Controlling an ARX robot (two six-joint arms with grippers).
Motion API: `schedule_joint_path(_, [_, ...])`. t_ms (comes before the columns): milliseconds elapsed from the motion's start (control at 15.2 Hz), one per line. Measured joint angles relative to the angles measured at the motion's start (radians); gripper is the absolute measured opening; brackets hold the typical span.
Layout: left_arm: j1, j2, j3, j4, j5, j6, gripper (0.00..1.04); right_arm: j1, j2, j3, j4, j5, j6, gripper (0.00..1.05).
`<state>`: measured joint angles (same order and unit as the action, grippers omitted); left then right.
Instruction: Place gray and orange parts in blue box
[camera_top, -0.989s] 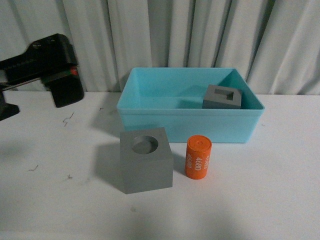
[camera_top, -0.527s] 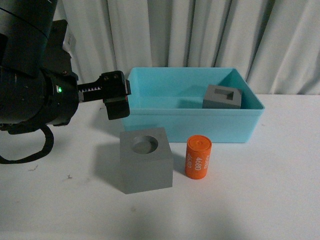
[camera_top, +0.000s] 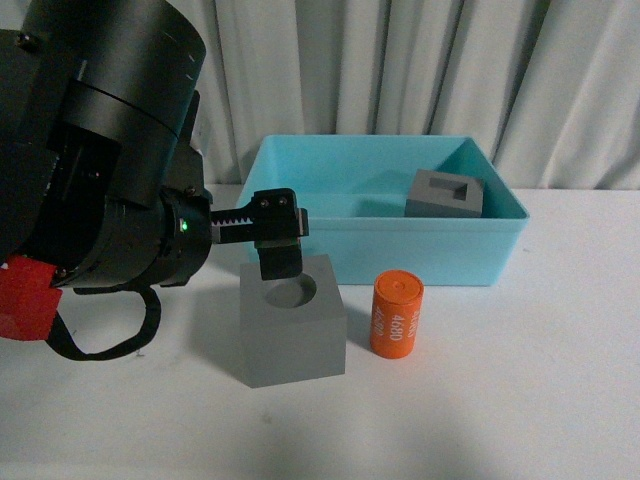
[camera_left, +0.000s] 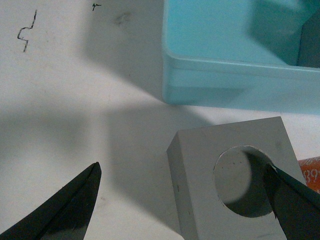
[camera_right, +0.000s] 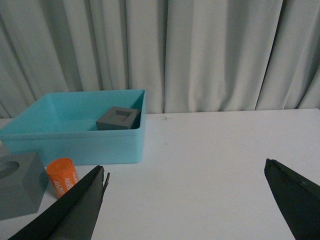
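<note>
Before pale pleated curtains (camera_top: 400, 70), on a white table (camera_top: 520, 400), a matte round-holed gray cube (camera_top: 292, 330) is sitting just near of the smooth plastic blue box (camera_top: 380, 250), with an orange cylinder (camera_top: 396, 313) upright at its right. A square-holed cube (camera_top: 445, 195) is lying inside, far right. The left gripper (camera_top: 278, 250) is hovering over the near cube, fingers apart; lowering and closing on its flat sides seems next. The right gripper (camera_right: 185, 200) is hanging clear, fingers spread.
</note>
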<state>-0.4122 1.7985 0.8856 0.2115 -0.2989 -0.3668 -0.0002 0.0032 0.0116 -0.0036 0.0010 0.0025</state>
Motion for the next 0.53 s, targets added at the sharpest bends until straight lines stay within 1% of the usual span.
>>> schedule_joint_path(527, [-0.009,0.092,0.025,0.014,0.002,0.0,0.98,0.0,0.0,0.0,0.0,0.0,0.0,0.98])
